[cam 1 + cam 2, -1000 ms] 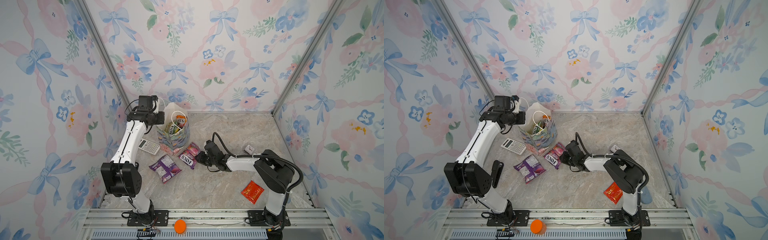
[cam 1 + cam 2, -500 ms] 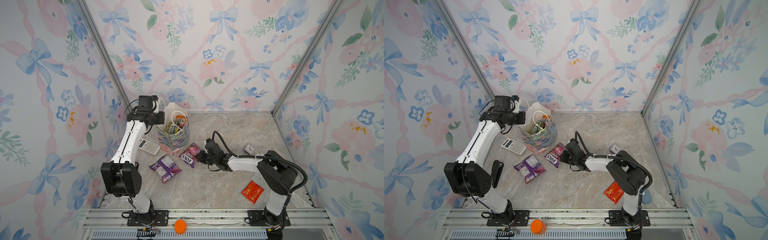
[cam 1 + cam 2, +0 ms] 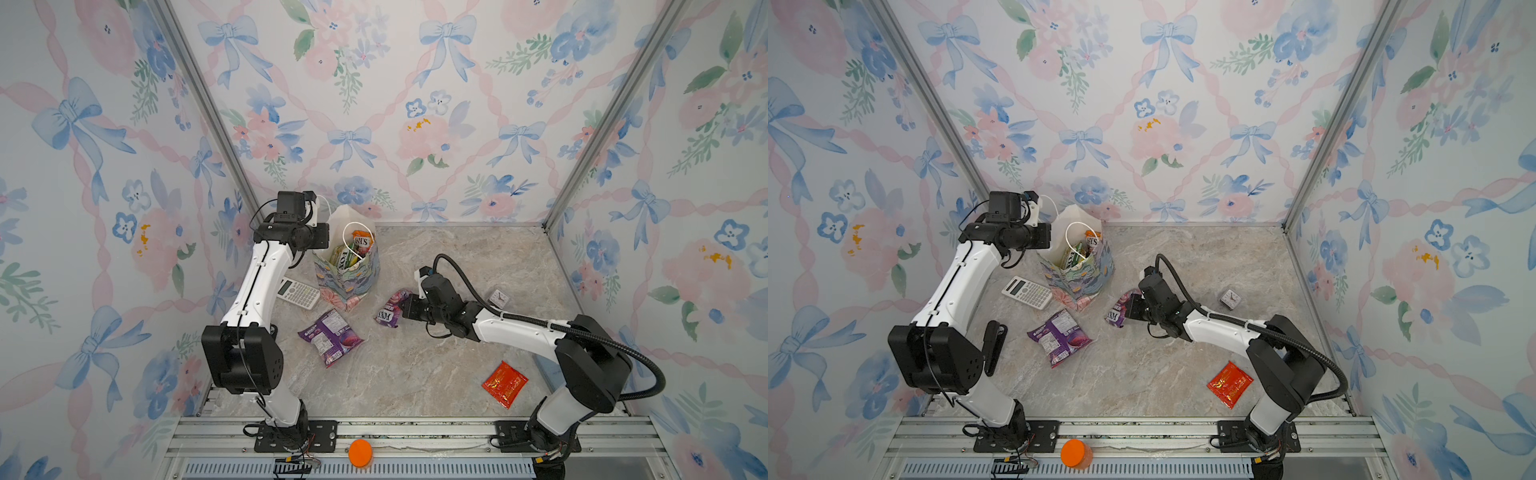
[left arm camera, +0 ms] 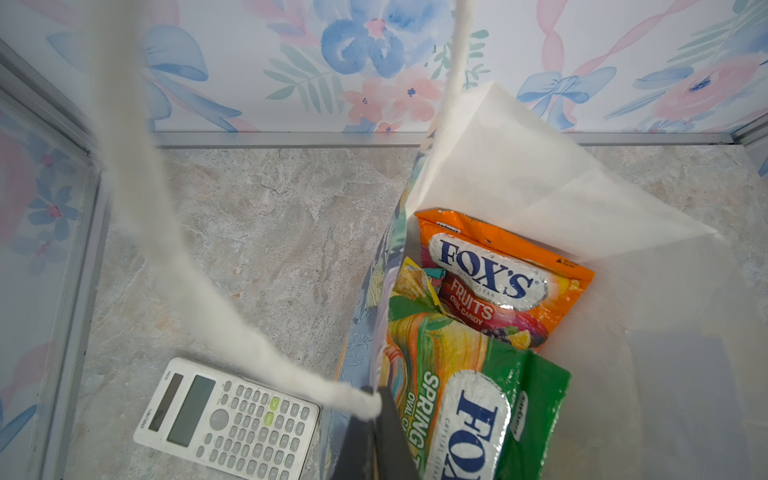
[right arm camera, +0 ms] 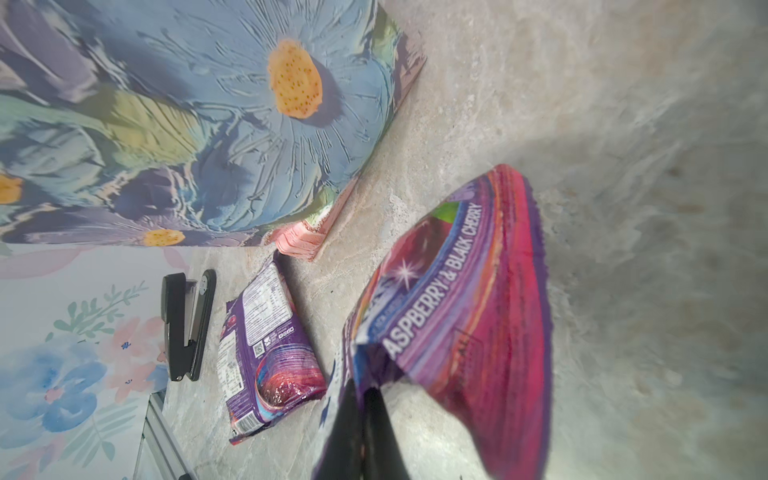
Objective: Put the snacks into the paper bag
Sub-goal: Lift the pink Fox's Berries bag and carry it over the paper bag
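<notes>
While both top views take in the whole table, start w/ them. The paper bag (image 3: 349, 286) stands upright nr the back wall, left of centre, mouth open, several snacks showing inside. The left gripper (image 3: 326, 237) is at the bag's left rim. The right gripper (image 3: 405, 309) is low over the table, just right of the bag's foot, closed on the edge of the pink packet (image 3: 388, 311). The purple packet (image 3: 330, 337) lies flat in front of the bag, apart from it. The red sachet (image 3: 505, 383) lies well off to the right, nr the right arm's base. A calculator (image 3: 300, 293) lies just left of the bag & a small clock (image 3: 498, 298) sits behind the right arm. A black stapler (image 3: 994, 345) lies by the left arm.

Left wrist view: fingers (image 4: 357, 440) pressed together, clamped on the bag's rim where the white cord handle (image 4: 166, 232) meets it. Inside, an orange packet (image 4: 498, 274) & a green packet (image 4: 478, 395), both lettered FOX'S, lean on the white lining (image 4: 519, 174). The calculator (image 4: 232, 419) is outside on the table.

Right wrist view: fingers (image 5: 345, 432) together, pinching the pink packet (image 5: 465, 311) by one edge; it reads RASPBERRY & BLACK CHERRY. Can't tell whether its far end touches the table. The bag's flowered wall (image 5: 208, 124) is close by, w/ the purple packet (image 5: 266, 353) & stapler (image 5: 187, 324) beyond.
</notes>
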Robot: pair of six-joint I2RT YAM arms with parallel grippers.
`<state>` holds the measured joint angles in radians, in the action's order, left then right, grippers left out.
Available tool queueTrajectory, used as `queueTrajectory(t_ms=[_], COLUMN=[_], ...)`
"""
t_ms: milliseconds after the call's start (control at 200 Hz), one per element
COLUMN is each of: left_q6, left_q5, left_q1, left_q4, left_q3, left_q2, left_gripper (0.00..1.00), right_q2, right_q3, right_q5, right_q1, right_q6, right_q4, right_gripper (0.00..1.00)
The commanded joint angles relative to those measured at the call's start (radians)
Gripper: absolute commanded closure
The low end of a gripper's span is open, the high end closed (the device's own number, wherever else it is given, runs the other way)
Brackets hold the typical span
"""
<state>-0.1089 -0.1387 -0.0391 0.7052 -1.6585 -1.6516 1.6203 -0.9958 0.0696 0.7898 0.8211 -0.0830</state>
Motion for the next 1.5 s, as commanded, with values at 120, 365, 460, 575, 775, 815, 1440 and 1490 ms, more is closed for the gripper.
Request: queueTrajectory(t_ms=[120,365,460,575,775,815,1440,1490], left_q6=[-0.009,-0.010,-0.010,-0.011,-0.011,-0.011,-0.011,-0.011], left_q5=[-0.014,-0.018,-0.021,-0.026,-0.029,-0.032,-0.034,-0.035], left_q1=[0.006,0.006,0.005,0.006,0.006,0.006,0.005,0.005], left_q4=[0.018,0.018,0.019,0.018,0.019,0.017,0.019,0.019], left_q3=[0.016,0.014,0.015,0.015,0.015,0.015,0.017,0.015], left_q2=[0.004,0.004,0.004,0.001,-0.002,-0.002,-0.013,-0.010], left_gripper=[1.00,1.00,1.00,1.00,1.00,1.00,1.00,1.00], right_q2=[-0.098,-0.109,-0.105,-0.088,-0.036,-0.027,0.318,0.357], right_q3=[-0.126,-0.248,-0.306,-0.389,-0.537,-0.560,-1.105,-1.166], right_q5=[-0.027,-0.019,-0.026,-0.027,-0.015,-0.015,0.032,0.033], right_q1=[-0.060,-0.110,-0.122,-0.136,-0.153,-0.156,-0.144,-0.136], right_q6=[-0.132,-0.222,-0.257,-0.292,-0.344,-0.352,-0.442,-0.454], right_q4=[0.090,0.150,0.160,0.172,0.191,0.190,0.255,0.271], right_gripper=[1.00,1.00,1.00,1.00,1.00,1.00,1.00,1.00])
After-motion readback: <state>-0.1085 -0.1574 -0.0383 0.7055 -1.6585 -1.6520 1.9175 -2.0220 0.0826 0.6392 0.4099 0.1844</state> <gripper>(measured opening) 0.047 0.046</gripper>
